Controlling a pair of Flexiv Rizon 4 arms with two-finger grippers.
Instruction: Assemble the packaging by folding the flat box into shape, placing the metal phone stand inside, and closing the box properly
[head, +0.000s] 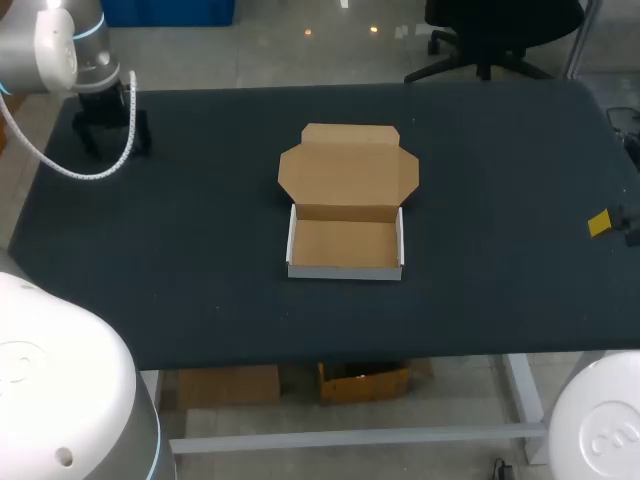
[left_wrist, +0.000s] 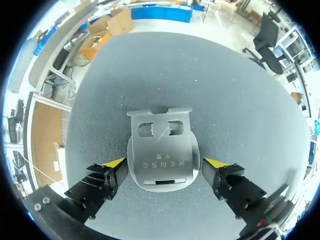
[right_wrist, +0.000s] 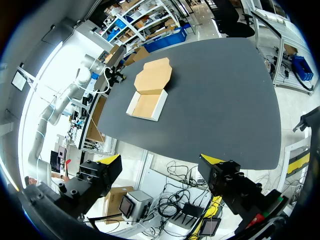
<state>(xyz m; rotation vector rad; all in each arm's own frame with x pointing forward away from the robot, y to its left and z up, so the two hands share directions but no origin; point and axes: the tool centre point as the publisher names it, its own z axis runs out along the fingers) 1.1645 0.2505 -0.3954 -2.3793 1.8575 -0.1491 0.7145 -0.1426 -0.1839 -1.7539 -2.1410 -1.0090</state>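
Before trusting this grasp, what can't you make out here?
Head view: the metal phone stand is hidden under the left arm's jaws; only the left wrist view shows it.
Head view: the right jaws are cut off by the edge, one yellow tip showing.
Right wrist view: the box is too small to check folds.

One cardboard box (head: 348, 172), one metal phone stand (left_wrist: 161, 150), one left pincer (left_wrist: 163, 161), one right pincer (right_wrist: 160, 159).

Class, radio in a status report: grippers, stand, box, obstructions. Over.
Left gripper open, straddling the stand. Right gripper open, empty. Box folded, lid open, nothing inside. Nothing in the way.
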